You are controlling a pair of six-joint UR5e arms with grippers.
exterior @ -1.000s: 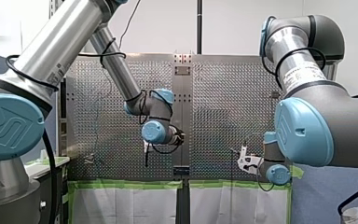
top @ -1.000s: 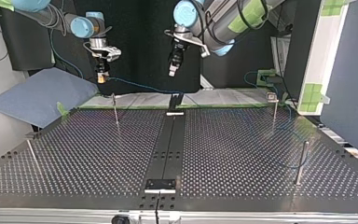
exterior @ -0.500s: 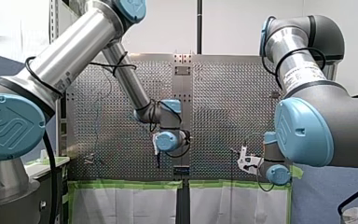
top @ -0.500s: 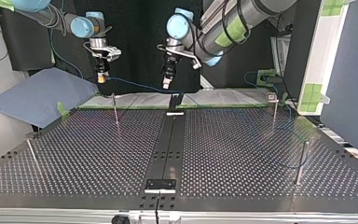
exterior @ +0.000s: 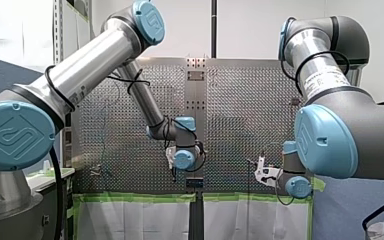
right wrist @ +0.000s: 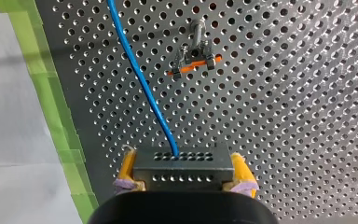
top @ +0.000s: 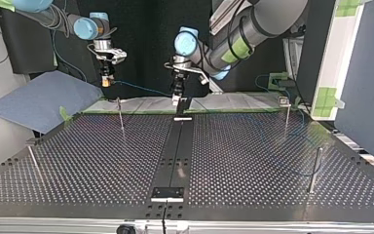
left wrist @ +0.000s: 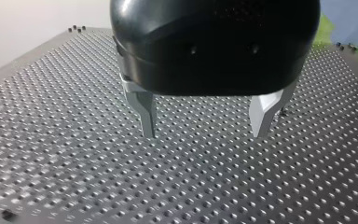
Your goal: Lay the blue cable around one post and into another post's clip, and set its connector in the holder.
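Hanging over the far edge of the bench [top: 102,161] at the top view's left, above a blue mat [top: 44,100], my right gripper [top: 106,80] has its yellow-padded fingers [right wrist: 127,167] clamped on the two ends of the grey connector [right wrist: 182,169]. Just to its right a thin post [top: 120,114] stands upright on the bench. The blue cable [top: 141,89] leaves the connector and sags rightward toward the middle of the far edge. In the right wrist view it runs ahead of the gripper and passes beside a post's clip [right wrist: 193,58] without touching it. My left gripper [top: 177,97] hovers close over the black holder [top: 182,105] at the far end of the bench's dark centre strip. Its metal fingers [left wrist: 144,114] are apart, with only perforated bench between them. Farther right stand a post with a clip on top [top: 286,109] and a nearer plain post [top: 314,168].
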